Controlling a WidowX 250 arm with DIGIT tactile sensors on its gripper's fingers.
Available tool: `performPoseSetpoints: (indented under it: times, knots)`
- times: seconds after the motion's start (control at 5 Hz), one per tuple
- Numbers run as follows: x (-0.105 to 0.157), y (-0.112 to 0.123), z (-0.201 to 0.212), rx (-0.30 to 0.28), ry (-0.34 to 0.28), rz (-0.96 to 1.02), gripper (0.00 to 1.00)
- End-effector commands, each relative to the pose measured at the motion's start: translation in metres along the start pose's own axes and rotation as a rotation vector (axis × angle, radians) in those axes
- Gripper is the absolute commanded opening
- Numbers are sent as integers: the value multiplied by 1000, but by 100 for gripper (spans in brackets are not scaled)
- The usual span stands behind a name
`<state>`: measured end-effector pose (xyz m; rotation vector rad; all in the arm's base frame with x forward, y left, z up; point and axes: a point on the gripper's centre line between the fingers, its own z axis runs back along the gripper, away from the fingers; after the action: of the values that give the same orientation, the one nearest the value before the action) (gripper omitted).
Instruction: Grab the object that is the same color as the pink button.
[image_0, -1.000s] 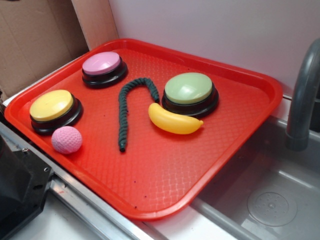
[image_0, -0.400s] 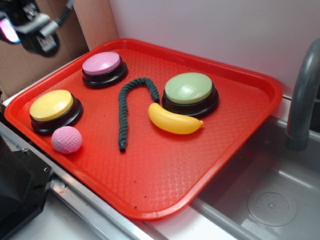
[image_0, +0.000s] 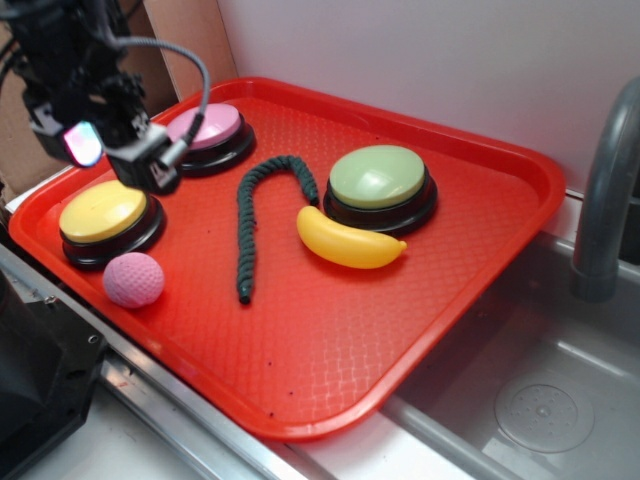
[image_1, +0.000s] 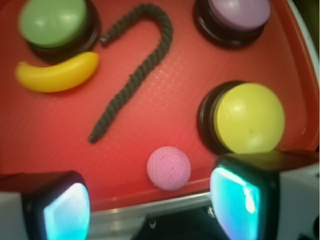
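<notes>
The object, a small dimpled pink ball (image_0: 133, 279) (image_1: 169, 168), lies at the near left edge of the red tray (image_0: 330, 340) (image_1: 50, 135), just in front of the yellow button. At the tray's far left corner stands the pink button (image_0: 212, 124) (image_1: 239, 12), its left edge partly covered by my arm. My gripper (image_0: 115, 155) (image_1: 152, 207) hovers open above the tray's left side, between the pink and yellow buttons. In the wrist view the ball shows below, between the two spread fingers, untouched.
A yellow button (image_0: 103, 212) (image_1: 248, 118), a green button (image_0: 378, 178) (image_1: 52, 22), a yellow banana (image_0: 347, 243) (image_1: 57, 72) and a dark green rope (image_0: 250, 215) (image_1: 135, 75) share the tray. A sink basin (image_0: 540, 400) and grey faucet (image_0: 605, 200) are at the right.
My gripper came in from the upper left and has dropped down and right over the tray's left side. Nothing on the tray has moved.
</notes>
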<state>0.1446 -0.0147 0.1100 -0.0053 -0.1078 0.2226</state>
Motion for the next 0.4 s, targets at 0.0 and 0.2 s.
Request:
performPoseSetpoints:
  times: [0.0, 0.2]
  knots:
    - [-1, 2, -45, -61, 72, -30, 100]
    - [-4, 4, -60, -33, 106, -29, 100]
